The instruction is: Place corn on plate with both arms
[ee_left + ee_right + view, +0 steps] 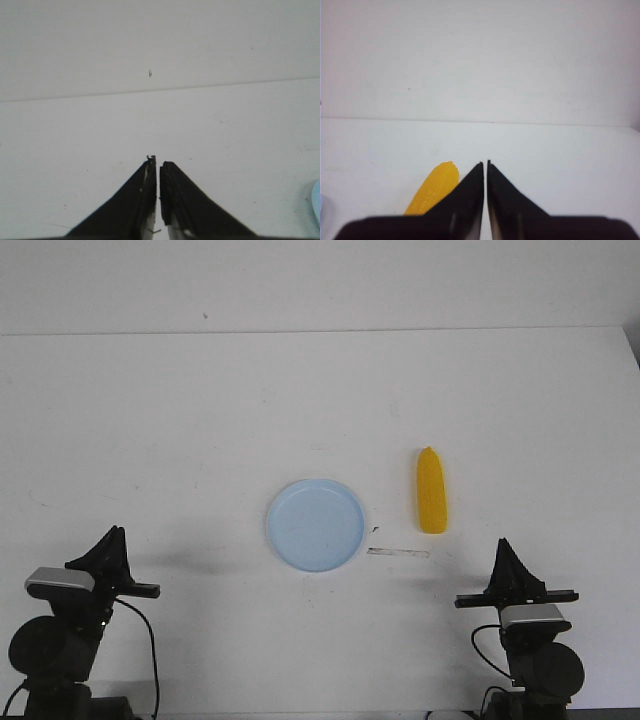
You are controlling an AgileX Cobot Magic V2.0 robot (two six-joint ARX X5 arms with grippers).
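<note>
corn (432, 491): bright yellow cob, lying flat on white table (200, 420), just right of the plate w/ a clear gap, not touching it. Long axis runs roughly front-to-back; narrower end points away from robot, blunt end toward it. In right wrist view, corn (433, 188) partly hidden behind the fingers.
plate (315, 524): round, shallow, pale blue, low rim; nothing on it. Sits approx mid-table. Only a sliver of rim shows in left wrist view (316, 202).
tape strip (398, 552): thin pale strip on table, just right of plate's near-right edge, nearer the robot than the corn's blunt end. Tiny dark speck betw. it and plate.
right gripper (485, 163): fingers pressed together, only a hairline slit betw. tips, nothing held. In front view, right gripper (503, 543) sits right of plate and nearer the robot, corn ahead of it, apart.
left gripper (157, 160): jaws closed, tips almost touching, nothing in them. In front view, left gripper (117, 531) sits well left of plate, nearer the robot.
arms: both low at near edge, either side of plate; black, loose cables, silver-grey cam blocks.
</note>
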